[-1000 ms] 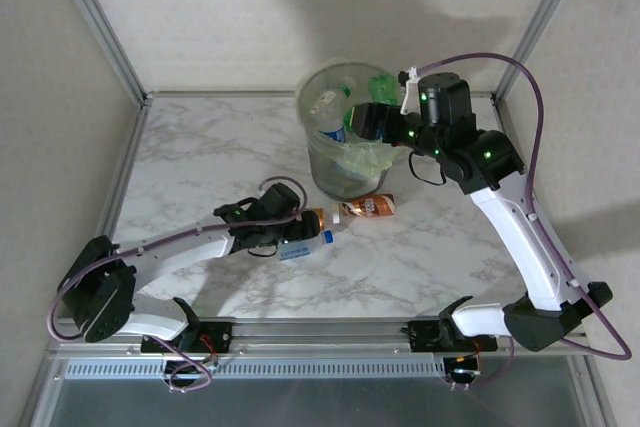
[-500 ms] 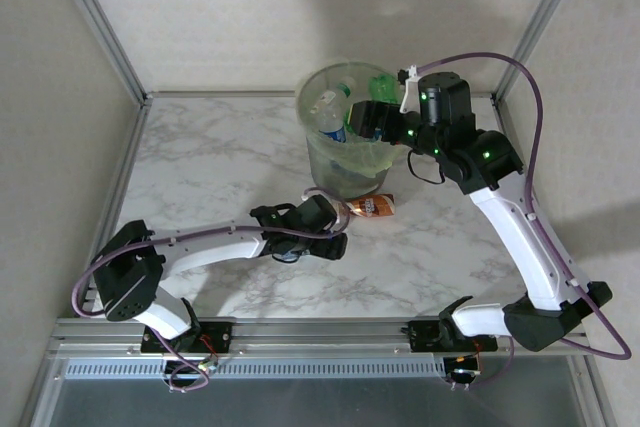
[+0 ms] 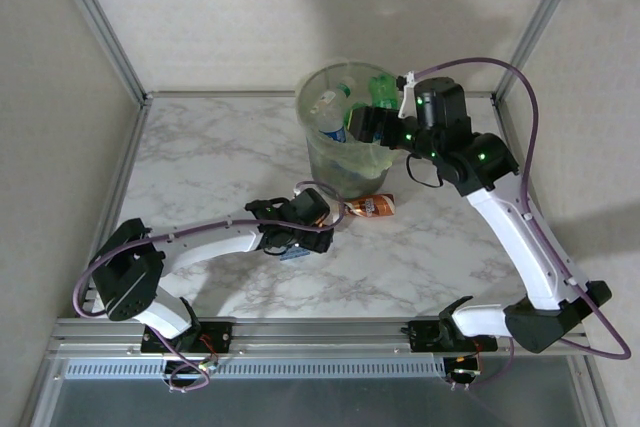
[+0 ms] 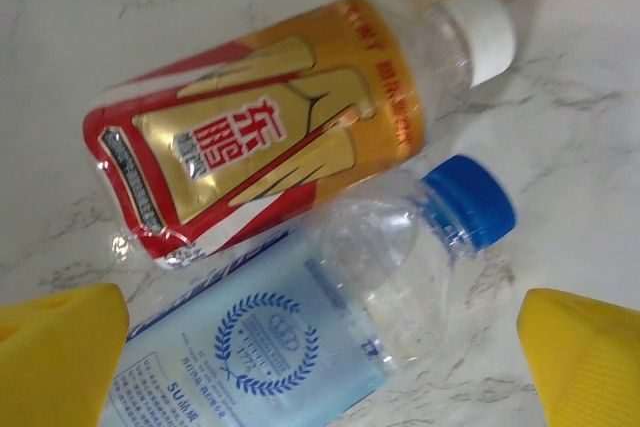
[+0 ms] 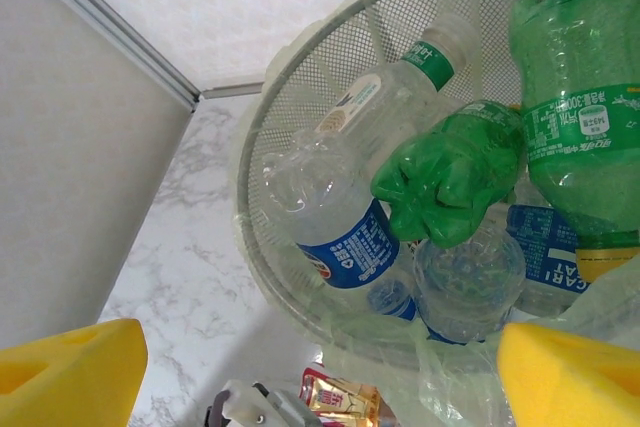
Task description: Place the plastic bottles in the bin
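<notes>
Left and right jaws stand apart; we judge the blue-capped bottle (image 4: 335, 312) light, slippery, best pinched across its label.

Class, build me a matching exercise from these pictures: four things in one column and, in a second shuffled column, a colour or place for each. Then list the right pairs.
Column A
1. red-and-gold labelled bottle
2. pale-blue labelled bottle
3. crumpled green bottle
4. bin

Column B
a. lies inside the bin
b. has a white cap
c. stands upright at the far side of the marble table
d. has a blue cap

Pairs: 1-b, 2-d, 3-a, 4-c
</notes>
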